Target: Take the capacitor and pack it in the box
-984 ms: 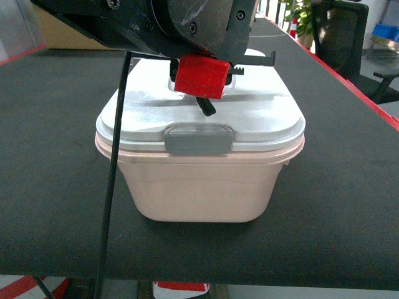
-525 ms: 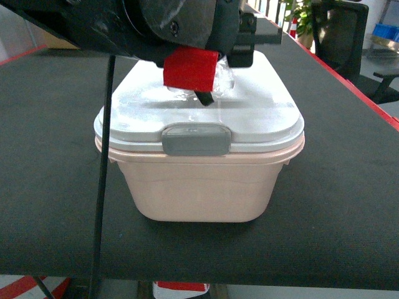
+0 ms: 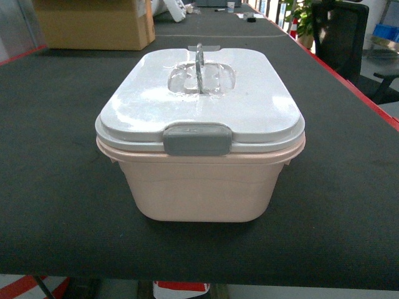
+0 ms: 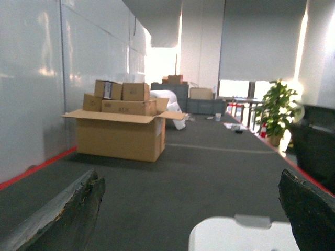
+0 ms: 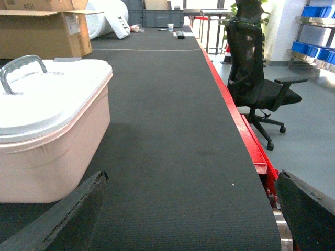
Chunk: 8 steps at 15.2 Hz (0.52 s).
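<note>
The arm that hung over the box (image 3: pixel 199 168) half a second ago, its red pad just above the handle (image 3: pixel 199 60), has gone from the head view, leaving the lid (image 3: pixel 199 103) in full sight. The lid sits flat on the rim, the grey latch (image 3: pixel 197 138) lies down over the front edge, and the handle stands upright in its recess. The box rests on the dark table (image 3: pixel 50 187), as it did a second ago. The left gripper (image 4: pixel 191 209) shows two dark fingers spread wide with nothing between them, looking down the table toward the carton (image 4: pixel 120 130). The right gripper (image 5: pixel 188 214) is likewise spread wide and empty, just beside the box. The capacitor is nowhere in view; it may be inside the shut box, but I cannot tell. With both grippers clear and the lid latched, packing looks finished or nearly so.
</note>
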Available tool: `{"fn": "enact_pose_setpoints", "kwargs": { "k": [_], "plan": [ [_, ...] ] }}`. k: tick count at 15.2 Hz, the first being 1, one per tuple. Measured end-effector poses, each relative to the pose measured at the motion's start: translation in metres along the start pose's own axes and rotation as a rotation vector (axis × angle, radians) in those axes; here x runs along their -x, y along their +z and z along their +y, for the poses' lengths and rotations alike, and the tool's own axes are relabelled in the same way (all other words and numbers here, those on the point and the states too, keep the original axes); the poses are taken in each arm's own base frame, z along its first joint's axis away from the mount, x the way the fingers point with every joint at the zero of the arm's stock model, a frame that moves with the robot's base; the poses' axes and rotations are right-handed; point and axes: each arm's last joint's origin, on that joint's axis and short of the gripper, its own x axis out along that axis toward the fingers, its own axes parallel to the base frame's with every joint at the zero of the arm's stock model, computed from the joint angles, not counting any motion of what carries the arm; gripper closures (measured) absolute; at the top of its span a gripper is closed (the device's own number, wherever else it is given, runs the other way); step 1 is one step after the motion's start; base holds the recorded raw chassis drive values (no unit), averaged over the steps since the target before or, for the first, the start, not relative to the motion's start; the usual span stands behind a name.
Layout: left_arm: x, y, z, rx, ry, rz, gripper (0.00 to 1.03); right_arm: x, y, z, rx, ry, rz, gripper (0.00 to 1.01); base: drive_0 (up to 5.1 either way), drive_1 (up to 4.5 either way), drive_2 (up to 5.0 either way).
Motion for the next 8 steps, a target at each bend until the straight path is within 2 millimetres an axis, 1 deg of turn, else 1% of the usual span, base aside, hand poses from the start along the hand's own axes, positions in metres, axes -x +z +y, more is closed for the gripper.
{"fn": "enact_pose_setpoints", "kwargs": {
  "k": [1, 2, 3, 8],
  "plan": [
    [0.022, -0.011, 0.013, -0.051, 0.007, 0.056, 0.05, 0.000, 0.000, 0.000, 0.000, 0.000, 0.000, 0.03, 0.0, 0.00, 0.0],
    [0.038, -0.021, 0.022, -0.083, 0.032, 0.110, 0.05, 0.000, 0.000, 0.000, 0.000, 0.000, 0.000, 0.03, 0.0, 0.00, 0.0],
    [0.046, -0.028, 0.026, -0.098, 0.055, 0.139, 0.05, 0.000, 0.000, 0.000, 0.000, 0.000, 0.000, 0.03, 0.0, 0.00, 0.0],
    [0.052, -0.037, 0.029, -0.108, 0.048, 0.162, 0.05, 0.000, 0.000, 0.000, 0.000, 0.000, 0.000, 0.03, 0.0, 0.00, 0.0]
  ]
}}
